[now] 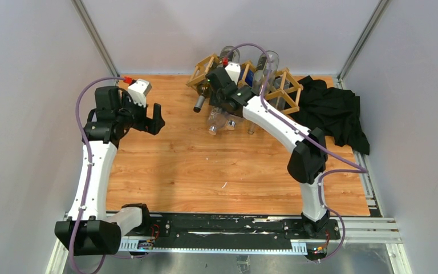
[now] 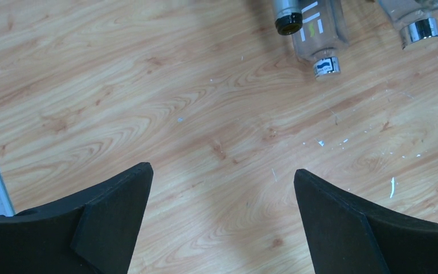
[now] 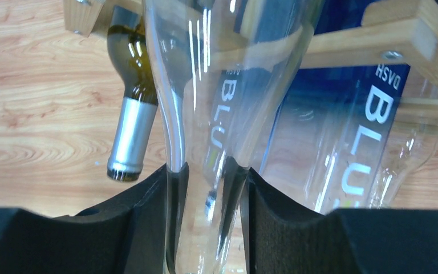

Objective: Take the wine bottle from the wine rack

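Your right fingers (image 3: 148,228) are clamped on the neck of the clear wine bottle (image 3: 205,103), which lies in the wine rack (image 1: 288,85) at the far edge. Left fingers (image 2: 108,228) are wide apart over the bare tabletop (image 1: 205,165).

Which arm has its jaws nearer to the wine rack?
Right. The right arm grips the clear bottle by its neck at the wine rack; the left arm holds its jaws open above the table, far left of it.

"DASH", "BLU" on clear btl (image 3: 351,123)
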`<state>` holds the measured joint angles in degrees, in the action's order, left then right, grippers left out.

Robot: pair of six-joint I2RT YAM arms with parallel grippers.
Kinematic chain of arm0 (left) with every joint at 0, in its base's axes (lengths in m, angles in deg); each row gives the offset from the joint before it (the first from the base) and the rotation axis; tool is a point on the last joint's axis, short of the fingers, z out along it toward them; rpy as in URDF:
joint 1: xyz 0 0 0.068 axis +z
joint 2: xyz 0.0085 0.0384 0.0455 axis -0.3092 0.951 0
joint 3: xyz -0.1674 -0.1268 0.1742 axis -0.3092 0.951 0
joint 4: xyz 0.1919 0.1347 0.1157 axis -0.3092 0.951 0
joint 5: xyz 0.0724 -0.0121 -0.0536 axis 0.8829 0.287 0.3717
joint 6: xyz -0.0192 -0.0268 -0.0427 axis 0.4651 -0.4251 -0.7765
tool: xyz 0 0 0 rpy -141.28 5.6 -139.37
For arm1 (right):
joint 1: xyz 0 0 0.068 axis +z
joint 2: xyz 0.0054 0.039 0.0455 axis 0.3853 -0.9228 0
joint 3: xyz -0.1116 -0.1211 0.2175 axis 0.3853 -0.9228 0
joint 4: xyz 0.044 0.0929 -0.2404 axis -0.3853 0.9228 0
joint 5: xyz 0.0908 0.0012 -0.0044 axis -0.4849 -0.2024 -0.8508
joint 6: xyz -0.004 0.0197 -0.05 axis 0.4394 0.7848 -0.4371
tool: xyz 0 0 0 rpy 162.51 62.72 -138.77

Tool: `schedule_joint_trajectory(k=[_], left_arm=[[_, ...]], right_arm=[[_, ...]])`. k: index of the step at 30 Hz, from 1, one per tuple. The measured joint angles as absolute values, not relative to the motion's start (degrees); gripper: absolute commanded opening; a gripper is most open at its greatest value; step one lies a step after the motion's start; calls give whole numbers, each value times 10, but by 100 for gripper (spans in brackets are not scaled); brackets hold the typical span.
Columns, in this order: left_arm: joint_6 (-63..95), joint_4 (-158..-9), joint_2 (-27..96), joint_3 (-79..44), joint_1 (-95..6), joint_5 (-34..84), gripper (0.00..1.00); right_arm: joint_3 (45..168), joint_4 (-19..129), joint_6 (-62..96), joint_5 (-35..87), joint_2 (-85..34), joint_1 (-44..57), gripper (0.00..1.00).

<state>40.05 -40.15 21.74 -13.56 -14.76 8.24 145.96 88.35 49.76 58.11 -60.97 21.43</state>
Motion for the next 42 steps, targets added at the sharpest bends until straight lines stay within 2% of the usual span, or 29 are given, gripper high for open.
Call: schedule_joint_trajectory(k=[8, 16, 29, 42], left_arm=[[419, -406, 217, -145, -149, 66, 100], [443, -438, 200, -136, -152, 51, 100], [498, -478, 172, -112, -163, 28, 100], [565, -482, 182, -107, -240, 72, 100]], right_arm=[[1337, 843, 500, 517, -493, 210, 0], [1240, 776, 514, 415, -427, 186, 0], [1150, 763, 540, 324, -329, 161, 0], [1109, 750, 590, 244, -277, 125, 0]])
